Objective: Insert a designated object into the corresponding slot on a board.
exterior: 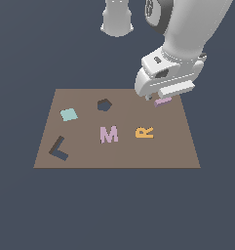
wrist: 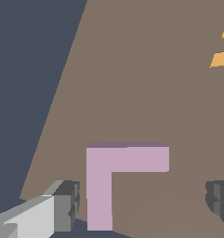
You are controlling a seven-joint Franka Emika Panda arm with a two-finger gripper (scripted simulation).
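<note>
The pale lilac L-shaped designated object [exterior: 163, 101] [wrist: 104, 176] lies flat on the brown board [exterior: 138, 154] near its far corner on the exterior view's right. My gripper [exterior: 155, 97] [wrist: 141, 202] hangs low over it, open. In the wrist view, one grey fingertip [wrist: 64, 204] stands just beside the L's long leg without touching it. The other fingertip [wrist: 219, 200] is well clear on the opposite side. The dark L-shaped slot [exterior: 58, 149] sits at the board's near corner on the exterior view's left, far from the gripper.
Also on the board are a dark pentagon hole [exterior: 104, 104], a pale teal square [exterior: 68, 114], a lilac letter M [exterior: 108, 134] and an orange letter R [exterior: 145, 132] [wrist: 222, 56]. The arm's white body rises behind the board's far right edge.
</note>
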